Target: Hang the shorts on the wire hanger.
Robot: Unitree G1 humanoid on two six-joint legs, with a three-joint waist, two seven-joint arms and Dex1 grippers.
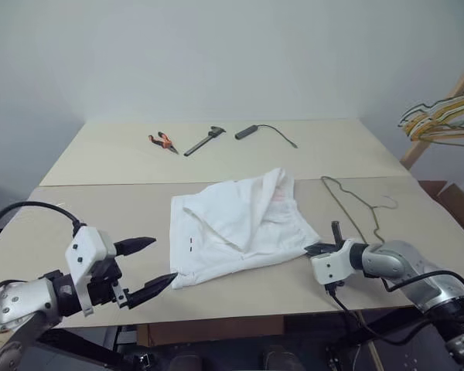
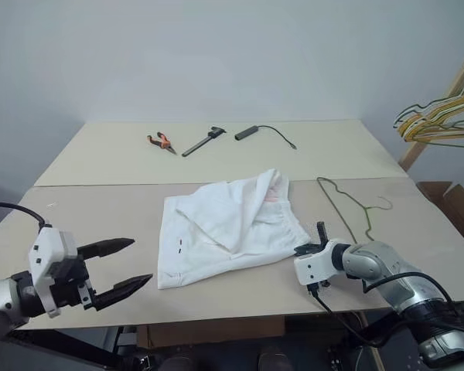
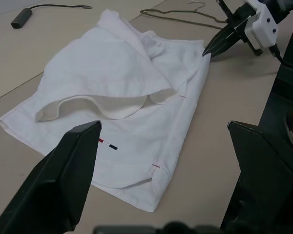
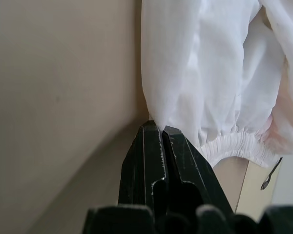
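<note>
right fingers pinching the corner of the shorts, hanger waiting just beside

so the right gripper (image 1: 319,249) has its fingers pressed together right on the waistband corner of the shorts (image 1: 236,224), and from the wrist view it looks like a thin bit of the hem is caught between the tips. the left gripper (image 1: 151,264) hangs over the near bench edge with its fingers spread wide, holding nothing.

my take on doing this step well: that pinch is shallow, so lift slow and watch whether the cloth really comes along. a second grip from the left side on the other waistband corner would keep the thing from bunching before it goes near the wire.

the shorts lie rumpled mid-bench (image 1: 100,216), one layer folded over. soft white cotton-looking fabric, gathered elastic waist, tiny red stitch marks, a pinkish tint inside the waist. floppy stuff, it'll sag.

the wire hanger (image 1: 354,207) lies flat just beyond the right gripper, thin dark wire, triangular with a curved hook. light and springy, i'd guess, so it'll probably skate around if nudged.
</note>
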